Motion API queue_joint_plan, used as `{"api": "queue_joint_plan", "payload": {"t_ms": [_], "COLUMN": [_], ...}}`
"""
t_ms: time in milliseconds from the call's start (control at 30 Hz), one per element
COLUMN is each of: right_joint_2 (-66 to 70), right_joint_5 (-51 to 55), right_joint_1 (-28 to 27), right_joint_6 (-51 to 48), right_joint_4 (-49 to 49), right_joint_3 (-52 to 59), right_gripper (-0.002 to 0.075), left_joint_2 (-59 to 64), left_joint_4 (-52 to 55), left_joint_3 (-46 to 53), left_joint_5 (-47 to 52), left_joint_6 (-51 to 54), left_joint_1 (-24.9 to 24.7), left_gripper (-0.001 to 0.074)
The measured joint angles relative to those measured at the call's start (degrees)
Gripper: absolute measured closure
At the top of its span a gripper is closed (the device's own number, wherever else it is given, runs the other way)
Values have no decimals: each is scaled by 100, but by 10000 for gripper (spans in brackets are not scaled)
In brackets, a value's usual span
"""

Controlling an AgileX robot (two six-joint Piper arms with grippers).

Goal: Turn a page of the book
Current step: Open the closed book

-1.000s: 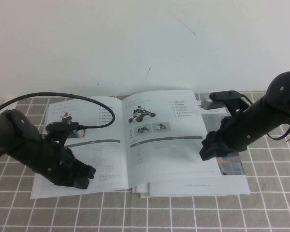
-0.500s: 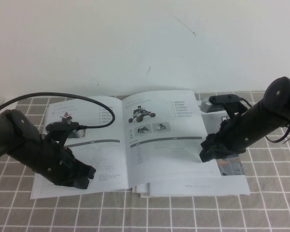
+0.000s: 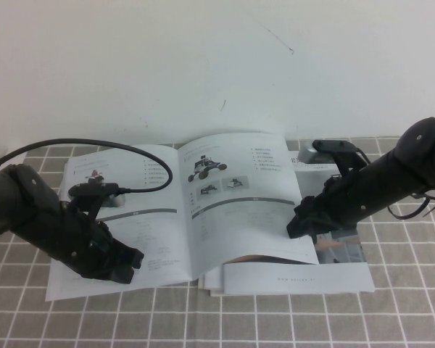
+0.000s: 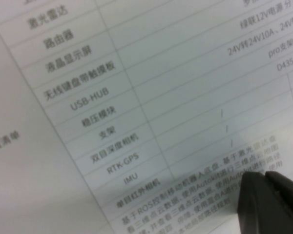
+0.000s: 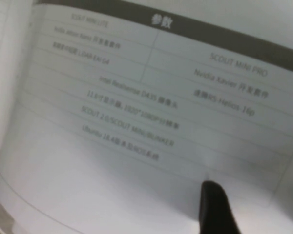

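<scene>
So the page with the black rover was only partly turned at this point: its outer edge had lifted and bowed up off the right half of the book, and you could see a gap under its near corner with the next sheets showing beneath. It hadn't passed the spine though, so I'd say the turn had barely begun, with the whole swing over to the left half yet to come.

The right gripper was right at the page's outer edge, roughly mid-height of the book. Can't tell if its jaws were pinching the sheet or just pushing it. The left gripper sat on the book's left half near the front edge, apparently pinning it down; jaws, can't tell either.

The book lay open on a checked cloth, brochure under its right side
</scene>
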Motion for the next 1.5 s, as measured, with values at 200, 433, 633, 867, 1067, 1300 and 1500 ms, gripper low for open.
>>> {"api": "queue_joint_plan", "payload": {"t_ms": [200,433,633,867,1067,1300,1500], "right_joint_2": [75,115,115,-225,-737,-737,-494], "right_joint_5": [116,222,305,151,-45,-40,8], "right_joint_1": [0,0,11,-22,-22,-69,-69], "right_joint_6": [-691,-1303,-1539,-1515,-501,465,502], "right_joint_4": [913,1851,2258,1604,147,-876,-839], "right_joint_3": [12,20,20,35,35,35,35], "right_gripper": [369,369,369,369,328,293,289], "left_joint_2": [0,0,0,0,0,0,0], "left_joint_4": [0,0,0,0,0,0,0], "left_joint_3": [0,0,0,0,0,0,0], "left_joint_5": [0,0,0,10,10,10,10], "left_joint_6": [0,0,0,0,0,0,0], "left_joint_1": [0,0,0,0,0,0,0], "left_gripper": [739,739,739,739,739,739,739]}}
